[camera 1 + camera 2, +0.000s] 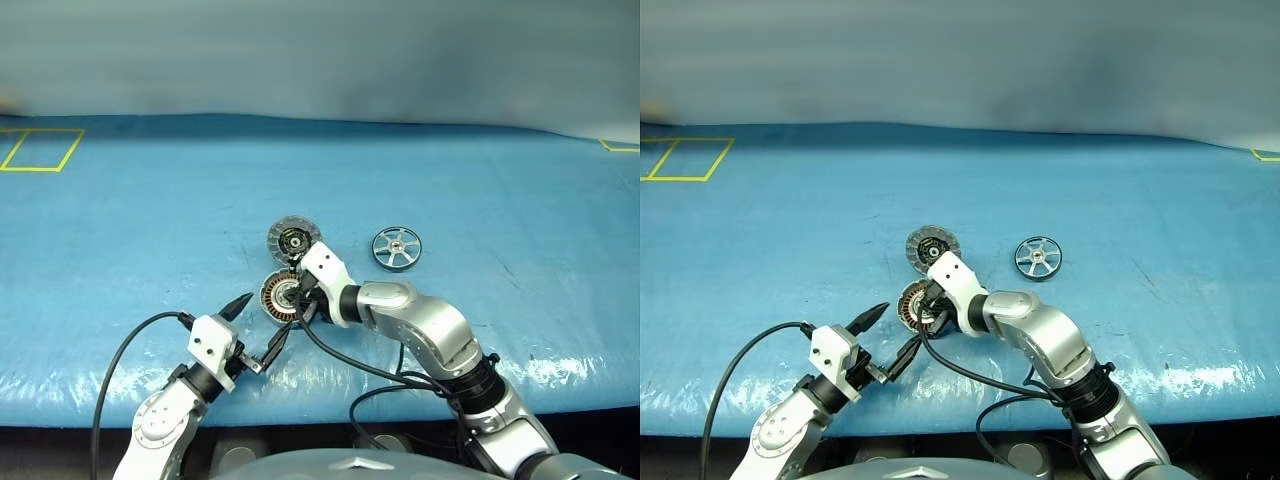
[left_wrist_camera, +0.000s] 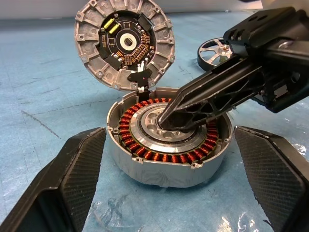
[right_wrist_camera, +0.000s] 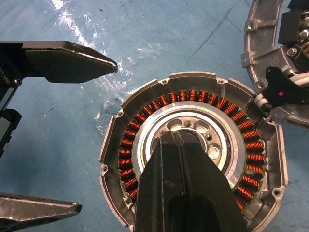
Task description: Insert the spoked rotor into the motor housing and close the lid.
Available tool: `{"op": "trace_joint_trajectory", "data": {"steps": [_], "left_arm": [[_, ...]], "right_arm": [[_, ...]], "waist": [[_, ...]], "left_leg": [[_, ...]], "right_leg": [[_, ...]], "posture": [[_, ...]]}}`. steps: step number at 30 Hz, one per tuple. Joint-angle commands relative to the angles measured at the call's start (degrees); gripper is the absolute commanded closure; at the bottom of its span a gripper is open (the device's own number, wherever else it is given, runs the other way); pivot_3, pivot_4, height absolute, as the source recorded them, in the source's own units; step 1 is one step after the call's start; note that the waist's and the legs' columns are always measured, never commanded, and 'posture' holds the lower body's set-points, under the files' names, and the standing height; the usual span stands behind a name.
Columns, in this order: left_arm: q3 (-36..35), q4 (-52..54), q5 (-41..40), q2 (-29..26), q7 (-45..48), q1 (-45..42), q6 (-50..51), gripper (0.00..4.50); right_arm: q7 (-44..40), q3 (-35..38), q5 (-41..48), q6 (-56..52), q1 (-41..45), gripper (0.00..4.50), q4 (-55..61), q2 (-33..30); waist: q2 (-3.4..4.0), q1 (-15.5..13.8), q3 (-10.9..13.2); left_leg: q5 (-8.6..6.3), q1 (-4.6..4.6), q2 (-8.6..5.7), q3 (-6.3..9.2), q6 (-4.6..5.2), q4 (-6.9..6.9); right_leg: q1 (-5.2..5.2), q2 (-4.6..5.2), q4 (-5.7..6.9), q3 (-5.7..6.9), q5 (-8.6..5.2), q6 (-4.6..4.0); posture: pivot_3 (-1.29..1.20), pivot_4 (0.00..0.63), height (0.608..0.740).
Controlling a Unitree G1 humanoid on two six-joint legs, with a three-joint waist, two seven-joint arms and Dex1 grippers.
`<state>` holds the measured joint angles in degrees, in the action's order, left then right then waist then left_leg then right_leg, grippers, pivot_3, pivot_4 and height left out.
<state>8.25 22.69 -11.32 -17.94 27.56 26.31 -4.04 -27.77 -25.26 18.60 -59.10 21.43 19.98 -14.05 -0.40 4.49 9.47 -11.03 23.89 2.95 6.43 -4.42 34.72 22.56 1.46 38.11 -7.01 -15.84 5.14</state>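
The motor housing (image 1: 281, 297), a shallow grey cup with a ring of copper windings, lies on the blue table. Its lid (image 1: 293, 241) is swung open at the far side, with the ribbed rim and dark centre facing up. The spoked rotor (image 1: 397, 248), a shiny silver wheel, lies flat to the right, apart from both. My right gripper (image 3: 179, 137) is shut with nothing held, and its tips rest in the housing's centre hub (image 2: 169, 126). My left gripper (image 1: 258, 325) is open just short of the housing's near side, its fingers (image 2: 72, 179) spread wider than the cup.
The blue sheet (image 1: 500, 180) covers the whole table. Yellow tape marks (image 1: 40, 150) sit at the far left, and another (image 1: 620, 146) at the far right. Black cables (image 1: 340, 360) trail from both wrists near the front edge.
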Motion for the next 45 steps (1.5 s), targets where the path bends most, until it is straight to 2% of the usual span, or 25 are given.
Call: {"op": "trace_joint_trajectory", "data": {"steps": [1,22,34,45], "left_arm": [[0.33,1.78,-0.03,0.19,-0.07,0.23,-0.54,0.00],[0.33,1.73,-0.06,0.21,-0.18,0.59,-0.64,0.00],[0.45,1.54,-0.29,0.08,0.17,0.57,-0.49,0.00],[0.27,1.27,-0.31,-0.16,0.39,-0.07,-0.53,0.00]], "right_arm": [[-0.96,1.69,1.98,0.16,-0.18,4.49,2.13,0.68],[1.74,2.30,0.01,0.33,-0.08,4.49,-0.87,1.41],[-1.38,5.25,4.45,-0.93,0.35,4.49,3.15,0.59],[0.28,4.68,2.81,0.29,0.16,4.49,0.14,1.25]], "waist": [[0.00,-0.02,0.00],[0.00,-0.04,0.00],[0.00,-0.14,0.00],[0.00,-0.14,0.00]], "left_leg": [[0.00,0.01,0.00,0.00,0.00,0.00],[0.00,0.02,0.00,0.00,0.00,-0.01],[0.00,0.08,0.00,0.00,0.00,-0.03],[0.00,0.08,0.00,0.00,0.00,-0.04]], "right_leg": [[0.00,0.00,0.00,0.00,0.00,0.00],[0.04,0.00,0.00,0.00,0.00,-0.01],[0.07,0.00,-0.01,0.00,-0.01,-0.01],[0.07,0.00,-0.02,0.00,0.00,0.00]], "posture": [[0.00,0.150,0.740],[0.00,0.150,0.740],[0.00,0.150,0.740],[0.00,0.150,0.740]]}}
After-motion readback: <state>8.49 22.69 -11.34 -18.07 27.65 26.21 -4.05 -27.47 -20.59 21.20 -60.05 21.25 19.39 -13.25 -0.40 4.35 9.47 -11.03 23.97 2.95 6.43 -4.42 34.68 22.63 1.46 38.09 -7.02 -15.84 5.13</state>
